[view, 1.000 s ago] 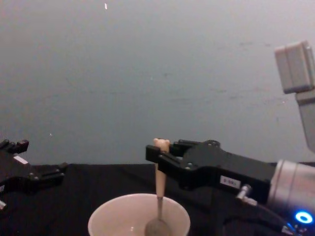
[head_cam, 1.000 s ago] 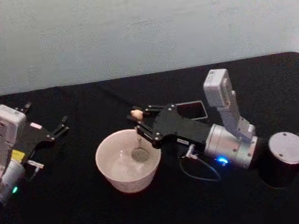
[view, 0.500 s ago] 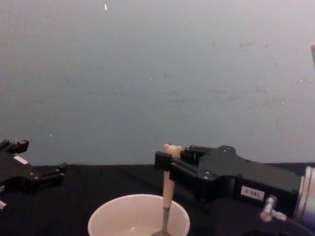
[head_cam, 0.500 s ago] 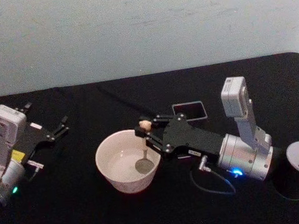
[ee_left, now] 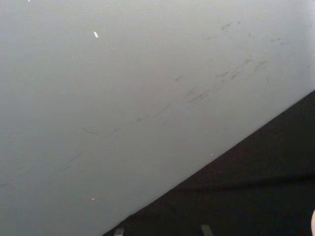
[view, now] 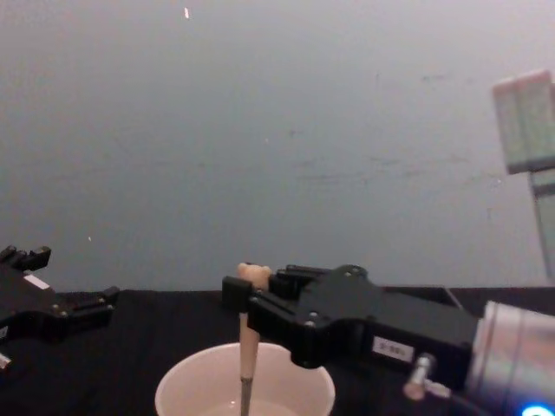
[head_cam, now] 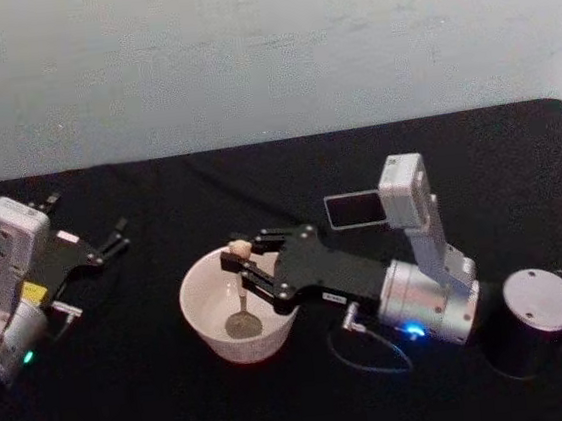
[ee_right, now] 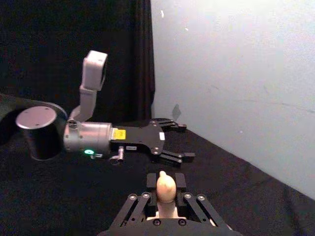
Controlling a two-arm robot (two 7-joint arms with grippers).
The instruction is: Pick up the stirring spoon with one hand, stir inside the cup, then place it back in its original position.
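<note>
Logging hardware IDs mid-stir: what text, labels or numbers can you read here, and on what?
White label on the right end effector: marks too blurred to read.
Yellow sticker on the left arm: too small to read.
White tag on the left end effector: unreadable.
No legible text anywhere.

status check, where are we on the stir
Right gripper shut on stirring spoon, tip down in cup. Left gripper open, parked at left. Holder behind right arm, nothing in the way.
</note>
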